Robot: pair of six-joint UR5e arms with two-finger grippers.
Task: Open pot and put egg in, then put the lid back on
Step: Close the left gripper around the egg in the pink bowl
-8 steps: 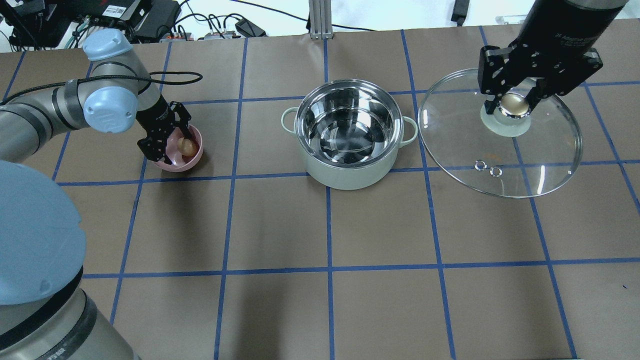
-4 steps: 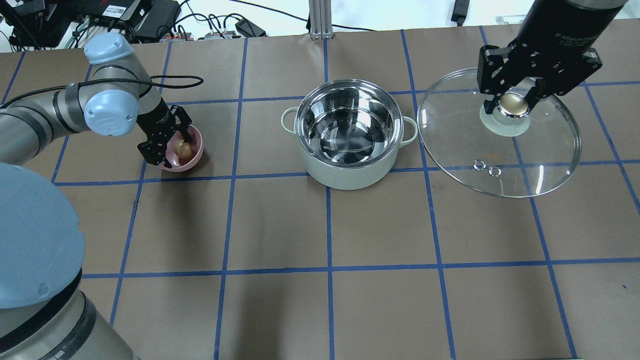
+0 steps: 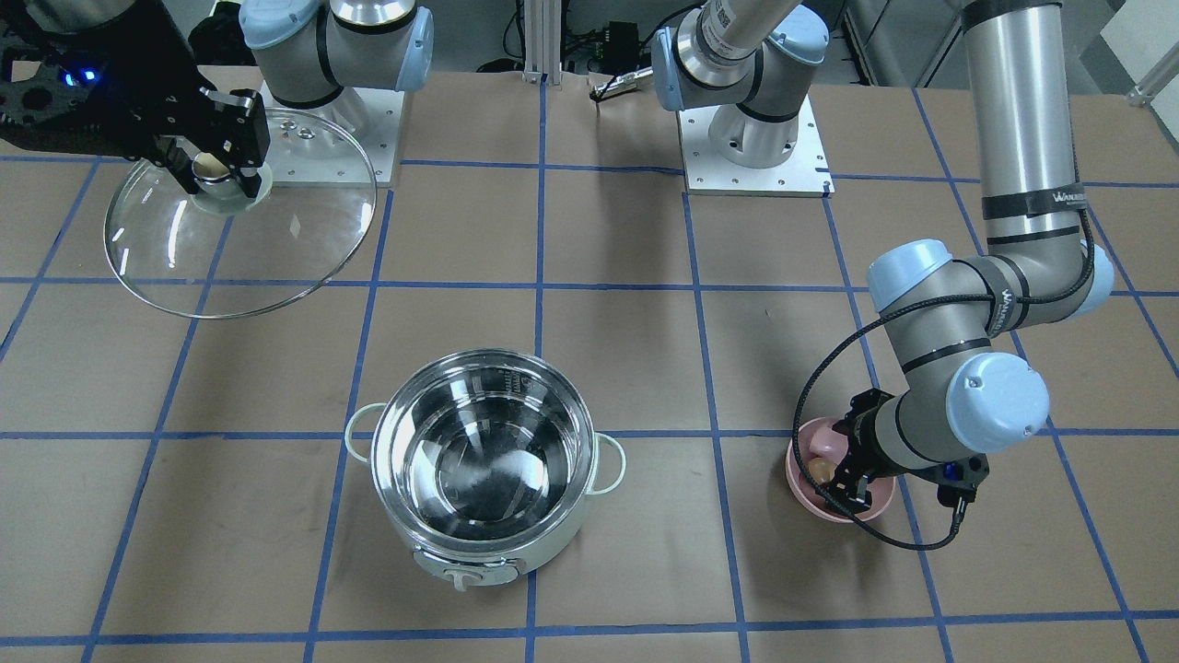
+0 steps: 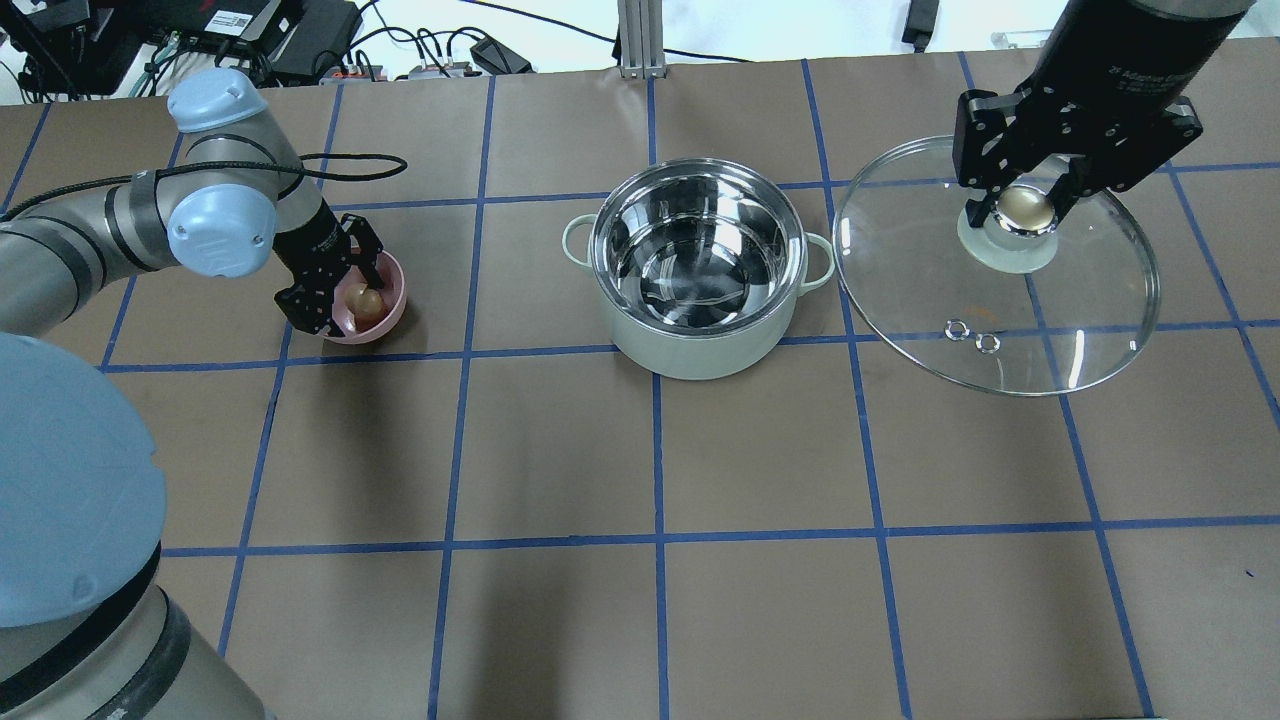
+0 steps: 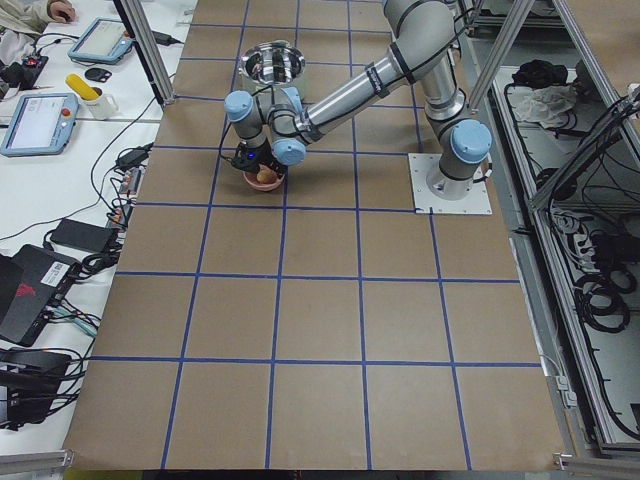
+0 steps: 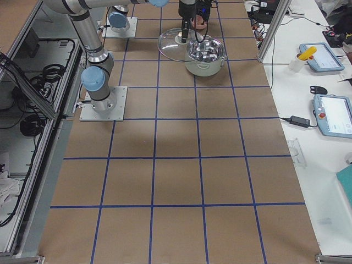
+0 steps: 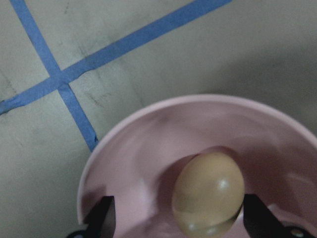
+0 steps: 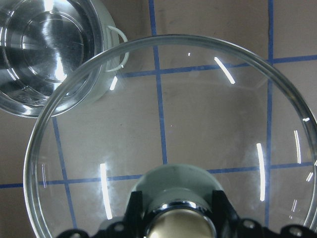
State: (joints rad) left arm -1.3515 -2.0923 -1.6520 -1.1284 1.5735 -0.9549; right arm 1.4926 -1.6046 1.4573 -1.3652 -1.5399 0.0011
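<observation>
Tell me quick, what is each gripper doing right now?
Left gripper: open, reaching into the pink bowl with the egg between its fingers.
Right gripper: shut on the lid, holding it by the knob.

Pot [image 4: 697, 270] mid-table — egg [image 4: 366, 304] in bowl [image 4: 398, 298] on robot's left, lid [image 4: 900, 270] on its right.

Mouth of pot [image 4: 700, 355] uncovered, free from above. The lid [image 4: 1000, 310], gripped by right gripper [image 4: 1025, 205], blocks the worktop's right end, rim well clear of the pot handle. The pink bowl [image 4: 393, 300] wall rings egg [image 4: 366, 301]; left gripper [image 4: 350, 300] straddles it. Bare worktop [image 4: 520, 300] between bowl and pot.
</observation>
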